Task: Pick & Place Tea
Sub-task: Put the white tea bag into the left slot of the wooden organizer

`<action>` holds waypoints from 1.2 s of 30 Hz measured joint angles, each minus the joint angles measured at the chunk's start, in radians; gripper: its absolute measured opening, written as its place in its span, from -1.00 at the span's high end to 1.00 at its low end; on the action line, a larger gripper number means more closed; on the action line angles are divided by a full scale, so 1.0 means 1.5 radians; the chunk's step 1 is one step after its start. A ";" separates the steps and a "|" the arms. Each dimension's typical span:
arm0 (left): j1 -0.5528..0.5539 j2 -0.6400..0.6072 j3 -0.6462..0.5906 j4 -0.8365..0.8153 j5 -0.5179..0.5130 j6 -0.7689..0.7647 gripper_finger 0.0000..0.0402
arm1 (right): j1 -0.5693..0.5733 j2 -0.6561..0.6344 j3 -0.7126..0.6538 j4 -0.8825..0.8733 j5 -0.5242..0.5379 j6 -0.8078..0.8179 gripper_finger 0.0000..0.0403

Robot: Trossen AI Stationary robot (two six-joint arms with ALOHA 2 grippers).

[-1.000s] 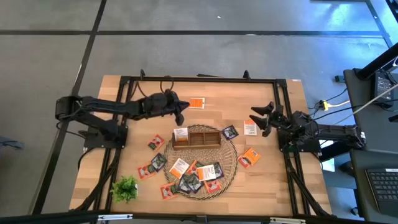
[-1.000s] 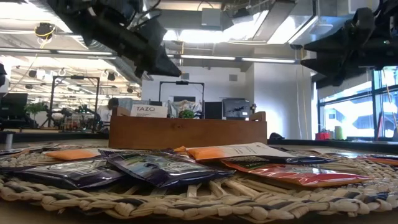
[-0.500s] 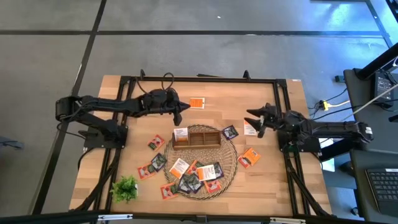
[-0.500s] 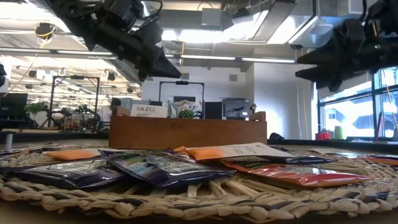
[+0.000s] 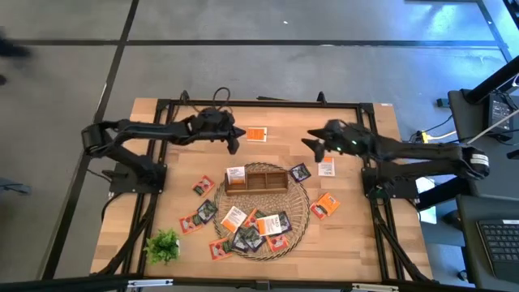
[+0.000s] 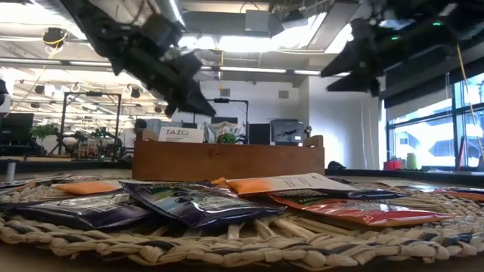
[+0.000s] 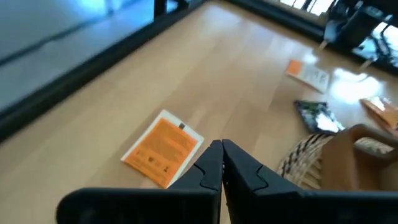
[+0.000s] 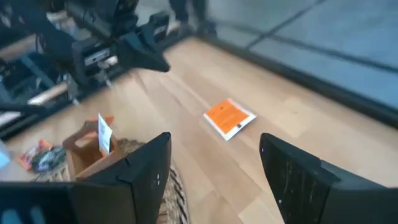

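Note:
A lone orange tea sachet (image 5: 257, 135) lies flat on the wood near the table's far edge; it also shows in the left wrist view (image 7: 163, 149) and the right wrist view (image 8: 229, 118). My left gripper (image 5: 235, 145) hovers shut just left of it, holding nothing (image 7: 221, 163). My right gripper (image 5: 312, 146) hangs open in the air to the sachet's right (image 8: 214, 168), empty. A white-and-orange sachet (image 5: 236, 174) stands in the left compartment of the wooden tray (image 5: 272, 185). Several more sachets (image 5: 258, 231) lie on the round wicker mat (image 5: 302, 212).
Loose sachets lie on the wood around the mat: a dark one (image 5: 300, 172) and a white-and-orange one (image 5: 326, 168) right of the tray, an orange one (image 5: 324, 204), and others at the left (image 5: 203, 186). A green plant sprig (image 5: 163, 245) sits at the near left. A black frame (image 5: 268, 103) rims the table.
My right gripper has swung toward the table's left, out over the wood toward the lone orange sachet, staying open. My left gripper has sunk a little beside that sachet. No sachet has moved.

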 joint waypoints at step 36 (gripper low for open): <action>0.066 0.284 0.216 -0.215 -0.014 0.089 0.99 | -0.189 0.692 0.475 -0.113 -0.276 -0.017 -0.22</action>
